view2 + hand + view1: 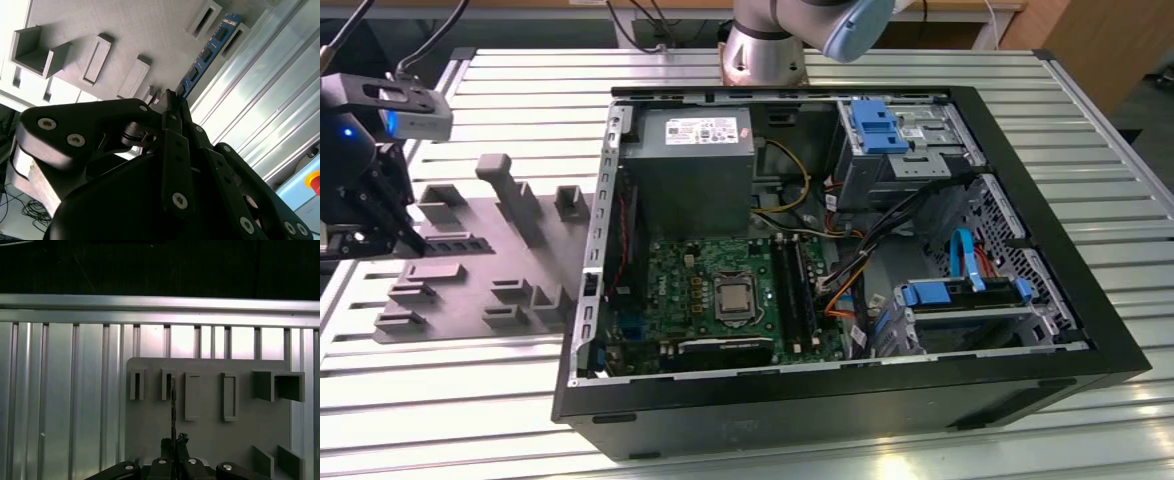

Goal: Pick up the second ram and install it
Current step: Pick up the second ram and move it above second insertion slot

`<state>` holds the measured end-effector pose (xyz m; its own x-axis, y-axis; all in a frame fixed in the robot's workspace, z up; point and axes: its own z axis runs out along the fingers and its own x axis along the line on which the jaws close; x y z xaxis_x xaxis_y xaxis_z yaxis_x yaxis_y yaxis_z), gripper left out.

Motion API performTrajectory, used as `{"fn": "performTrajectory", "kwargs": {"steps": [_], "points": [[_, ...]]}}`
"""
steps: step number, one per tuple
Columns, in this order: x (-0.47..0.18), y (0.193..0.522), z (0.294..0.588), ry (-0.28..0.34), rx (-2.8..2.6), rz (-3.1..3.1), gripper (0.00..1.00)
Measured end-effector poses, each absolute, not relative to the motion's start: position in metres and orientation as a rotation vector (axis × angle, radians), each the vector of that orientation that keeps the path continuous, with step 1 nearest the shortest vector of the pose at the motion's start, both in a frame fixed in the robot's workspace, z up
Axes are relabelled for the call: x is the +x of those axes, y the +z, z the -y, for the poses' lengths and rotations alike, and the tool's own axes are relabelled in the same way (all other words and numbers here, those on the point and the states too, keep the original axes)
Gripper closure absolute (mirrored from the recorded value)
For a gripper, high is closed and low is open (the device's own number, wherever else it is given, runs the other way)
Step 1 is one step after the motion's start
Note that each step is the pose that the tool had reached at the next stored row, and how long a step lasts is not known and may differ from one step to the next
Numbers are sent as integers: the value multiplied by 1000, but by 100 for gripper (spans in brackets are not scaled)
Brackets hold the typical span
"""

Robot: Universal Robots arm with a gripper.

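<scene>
The memory stick (206,52), blue with a row of black chips, is clamped at its near end between the closed fingers of the gripper (172,97). From there it runs out over the gray tray (125,35). Its far end reaches the narrow upright holders (204,17) near the tray's edge. Whether that end sits in a holder or hangs clear of it cannot be told.

In the first wrist view the stick shows edge-on as a thin dark line. It runs from the fingertips across the tray toward the second narrow holder from the tray's edge.

More holders of several shapes stand in rows on the tray, some slotted and some box-like. In the exterior view the gripper (403,238) hangs over the tray's side toward the exterior view's left.

The tray lies flat on a ribbed metal table (454,400). Just beside the tray, toward the exterior view's right, an open black computer case (854,400) lies on its side on the same table.

Inside the case, on the side nearer the tray, is a green motherboard (680,275) with long black slots (790,290) along its far side. A gray power supply (687,160) sits next to the motherboard.
</scene>
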<state>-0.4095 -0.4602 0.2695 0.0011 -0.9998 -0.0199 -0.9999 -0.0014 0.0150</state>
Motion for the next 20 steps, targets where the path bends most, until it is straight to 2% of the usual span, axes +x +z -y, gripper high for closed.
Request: {"fn": "performTrajectory", "kwargs": {"steps": [20], "points": [[-409,286,460,39,-2220,-2218,86]]}}
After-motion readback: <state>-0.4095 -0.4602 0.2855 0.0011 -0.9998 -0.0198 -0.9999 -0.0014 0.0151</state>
